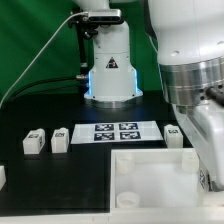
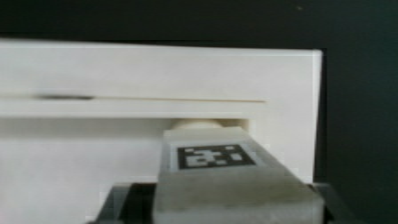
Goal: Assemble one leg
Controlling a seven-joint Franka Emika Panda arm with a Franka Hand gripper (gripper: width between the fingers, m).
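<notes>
In the wrist view my gripper (image 2: pixel 217 204) is shut on a leg (image 2: pixel 215 160), a small white block with a black-and-white tag facing the camera. Dark fingers (image 2: pixel 125 203) press on both of its sides. The leg's far end touches the large white square panel (image 2: pixel 160 85) at its near edge, by a small round peg or socket. In the exterior view the panel (image 1: pixel 150 172) lies at the front right, and my arm (image 1: pixel 195 90) hangs over its right side. The held leg is partly visible there.
The marker board (image 1: pixel 115 131) lies in front of the robot base (image 1: pixel 110 70). Two loose legs (image 1: pixel 33 142) (image 1: pixel 60 139) stand to the exterior view's left of it, and one (image 1: pixel 173 136) to its right. A white piece (image 1: pixel 2 177) shows at the left edge.
</notes>
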